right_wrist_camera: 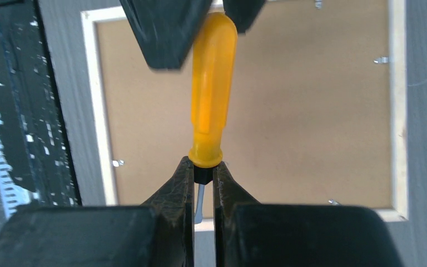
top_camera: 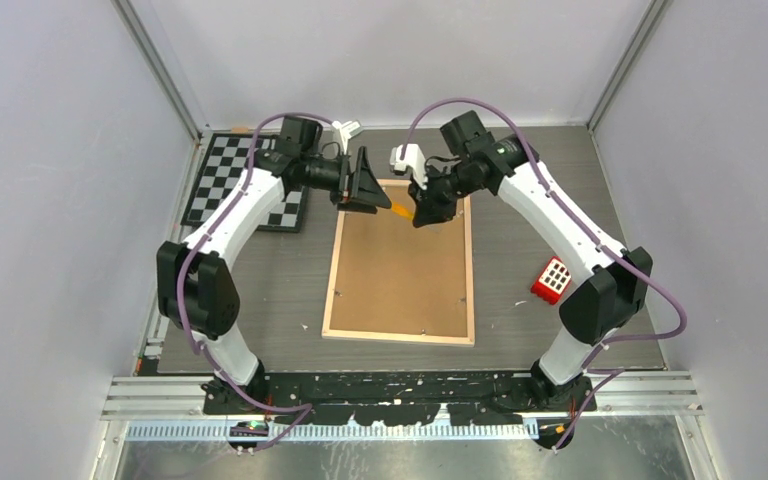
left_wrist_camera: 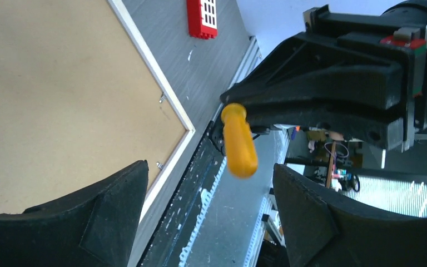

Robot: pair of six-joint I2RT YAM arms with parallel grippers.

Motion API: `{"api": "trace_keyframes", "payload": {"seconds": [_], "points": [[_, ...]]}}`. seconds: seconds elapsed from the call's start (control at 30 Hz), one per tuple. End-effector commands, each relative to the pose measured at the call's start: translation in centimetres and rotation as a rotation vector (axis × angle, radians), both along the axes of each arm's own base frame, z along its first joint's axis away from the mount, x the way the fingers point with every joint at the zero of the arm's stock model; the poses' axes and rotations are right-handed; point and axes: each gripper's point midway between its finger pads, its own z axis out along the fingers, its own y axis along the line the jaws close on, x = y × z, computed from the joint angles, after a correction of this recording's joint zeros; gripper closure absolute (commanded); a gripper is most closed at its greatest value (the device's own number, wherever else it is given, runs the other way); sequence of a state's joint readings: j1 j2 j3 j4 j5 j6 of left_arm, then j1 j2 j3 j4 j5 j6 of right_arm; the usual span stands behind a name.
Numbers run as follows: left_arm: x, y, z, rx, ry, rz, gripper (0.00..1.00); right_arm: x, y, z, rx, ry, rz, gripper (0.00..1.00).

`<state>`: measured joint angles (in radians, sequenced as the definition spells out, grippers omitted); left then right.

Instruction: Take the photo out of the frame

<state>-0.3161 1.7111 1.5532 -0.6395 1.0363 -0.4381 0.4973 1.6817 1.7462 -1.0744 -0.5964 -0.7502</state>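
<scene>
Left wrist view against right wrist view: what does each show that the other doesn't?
Only left wrist: the red block on the table, apart from the frame. Only right wrist: the screwdriver's metal shaft pinched in the right gripper, and both long rims of the frame. Both: the orange handle, the frame's brown back panel facing up, and the open left gripper near the handle's end.

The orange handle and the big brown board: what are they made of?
The orange handle looks like plastic: glossy, slightly see-through. The brown board looks like matte fibreboard, flat and grainless, probably pressed wood. Its pale rim seems bare wood.
</scene>
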Motion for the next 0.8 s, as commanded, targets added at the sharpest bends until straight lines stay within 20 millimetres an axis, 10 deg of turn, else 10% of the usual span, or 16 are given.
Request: {"api": "trace_keyframes", "payload": {"seconds": [0.0, 0.23, 0.77], "points": [[-0.8, -1.2, 1.5, -0.069, -0.047, -0.059, 0.21, -1.2, 2.3, 1.8, 0.090, 0.037, -0.033, 1.00], [-2.0, -2.3, 1.0, -0.102, -0.030, -0.122, 0.44, -1.9, 3.5, 1.7, 0.107, 0.075, -0.019, 1.00], [-3.2, -3.5, 0.6, -0.131, -0.029, -0.168, 0.62, -2.7, 4.1, 1.9, 0.120, 0.094, 0.021, 1.00]]}}
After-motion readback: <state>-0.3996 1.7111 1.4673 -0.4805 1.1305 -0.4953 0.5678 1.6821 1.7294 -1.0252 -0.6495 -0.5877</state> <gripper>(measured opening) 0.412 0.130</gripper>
